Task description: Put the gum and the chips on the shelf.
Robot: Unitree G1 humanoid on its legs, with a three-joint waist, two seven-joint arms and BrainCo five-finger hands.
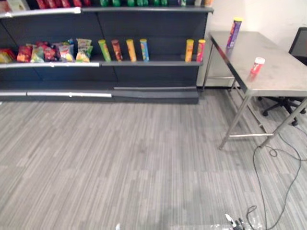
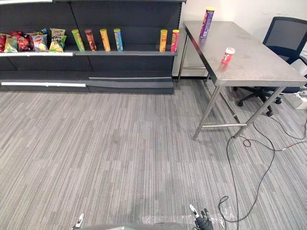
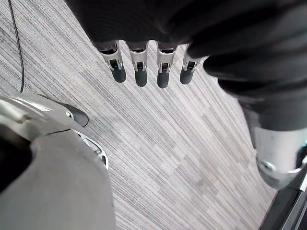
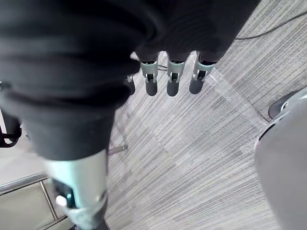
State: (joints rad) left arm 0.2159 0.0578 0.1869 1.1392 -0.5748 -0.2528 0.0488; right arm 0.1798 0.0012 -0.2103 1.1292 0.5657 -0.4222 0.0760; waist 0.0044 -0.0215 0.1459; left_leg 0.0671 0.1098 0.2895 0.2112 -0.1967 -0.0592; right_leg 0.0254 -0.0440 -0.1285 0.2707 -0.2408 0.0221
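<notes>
Gum (image 2: pixel 228 55) and upright chips (image 2: pixel 207 22) are found well ahead and right of the nearer right hand (image 4: pixel 173 79). It and the left hand (image 3: pixel 140 72) are held loosely open, empty.

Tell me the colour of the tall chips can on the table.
The chips can is purple with a yellow lid, clearest in the right eye view.

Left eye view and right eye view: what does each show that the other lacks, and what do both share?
Left eye view adds the top shelf row of green and red packs. Right eye view adds the whole back of the dark office chair and a white object on the floor. Both share the steel table with the tall purple chips can and the small red gum bottle, and the dark shelf with coloured cans.
</notes>
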